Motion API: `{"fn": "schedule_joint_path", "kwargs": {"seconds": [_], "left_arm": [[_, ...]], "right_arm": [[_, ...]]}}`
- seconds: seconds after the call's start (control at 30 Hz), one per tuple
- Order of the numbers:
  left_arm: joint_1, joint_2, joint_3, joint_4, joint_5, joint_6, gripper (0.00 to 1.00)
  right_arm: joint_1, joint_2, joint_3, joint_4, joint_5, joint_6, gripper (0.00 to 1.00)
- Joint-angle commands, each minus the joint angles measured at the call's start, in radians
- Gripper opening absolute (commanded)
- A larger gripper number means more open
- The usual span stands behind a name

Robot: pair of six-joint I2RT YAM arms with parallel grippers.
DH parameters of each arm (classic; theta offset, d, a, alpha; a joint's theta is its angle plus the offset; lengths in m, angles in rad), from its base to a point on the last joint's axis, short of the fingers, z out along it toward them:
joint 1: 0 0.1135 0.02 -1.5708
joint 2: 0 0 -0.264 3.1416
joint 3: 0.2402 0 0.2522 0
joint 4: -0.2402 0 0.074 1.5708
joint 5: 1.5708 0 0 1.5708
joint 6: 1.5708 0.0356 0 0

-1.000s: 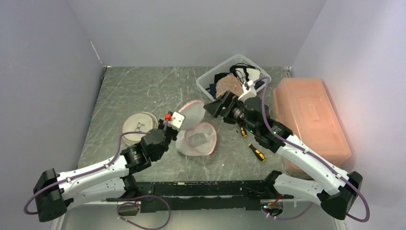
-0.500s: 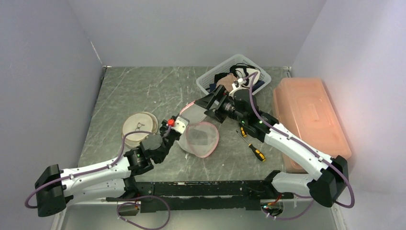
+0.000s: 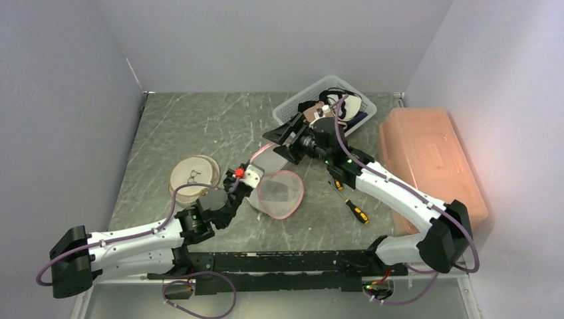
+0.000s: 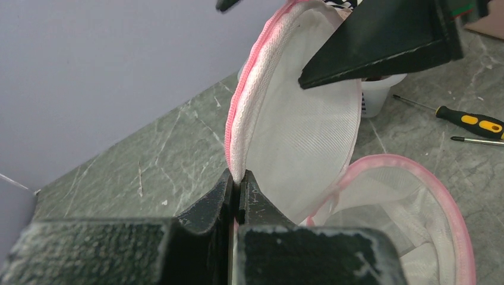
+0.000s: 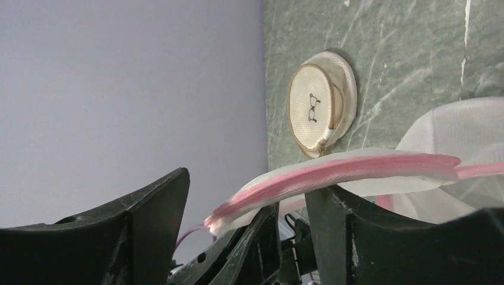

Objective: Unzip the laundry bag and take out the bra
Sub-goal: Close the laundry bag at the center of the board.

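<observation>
The laundry bag (image 3: 279, 194) is lying unzipped near the middle of the table (image 3: 186, 126), with its round flap (image 4: 303, 130) standing up. The left gripper (image 4: 239, 178) is pinching the flap's pink rim tight between closed jaws. The right gripper (image 5: 246, 199) is hovering at the flap's far edge, jaws wide, with the rim passing between them.

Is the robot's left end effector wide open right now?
No, the left end effector is pinched shut on the pink zipper edge of the laundry bag.
</observation>
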Motion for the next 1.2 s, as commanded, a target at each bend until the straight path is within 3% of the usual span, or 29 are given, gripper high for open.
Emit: {"fn": "schedule_joint_path", "kwargs": {"seconds": [0.0,0.07,0.3,0.47,0.57,0.63,0.73,0.77,0.97,1.17], "left_arm": [[-0.011,0.004,-0.006,0.062,-0.031,0.019,0.04],[-0.013,-0.003,-0.012,0.064,-0.034,0.019,0.07],[-0.014,0.004,-0.020,0.075,-0.041,0.008,0.11],[-0.014,0.001,0.001,0.008,-0.071,-0.048,0.40],[-0.014,-0.026,0.016,-0.078,-0.104,-0.136,0.57],[-0.014,-0.061,0.043,-0.194,-0.104,-0.226,0.62],[-0.014,-0.126,0.087,-0.407,-0.094,-0.403,0.81],[-0.014,-0.144,0.101,-0.472,-0.090,-0.457,0.84],[-0.014,-0.224,0.162,-0.774,-0.027,-0.683,0.85],[-0.014,-0.273,0.197,-0.906,-0.004,-0.800,0.85]], "right_arm": [[0.003,0.016,0.004,0.065,-0.007,0.043,0.70],[0.004,0.012,0.003,0.064,-0.001,0.033,0.65],[0.003,0.001,-0.026,0.104,-0.002,0.009,0.29],[0.005,-0.022,-0.052,0.091,-0.012,-0.046,0.00],[0.004,-0.046,-0.082,0.079,-0.010,-0.098,0.00],[0.002,-0.057,-0.100,0.079,-0.022,-0.147,0.00],[-0.002,-0.061,-0.149,0.111,-0.048,-0.226,0.00],[-0.008,-0.055,-0.164,0.120,-0.061,-0.243,0.00],[-0.035,-0.015,-0.269,0.255,-0.171,-0.299,0.00],[-0.046,0.042,-0.372,0.470,-0.268,-0.356,0.00]]}}
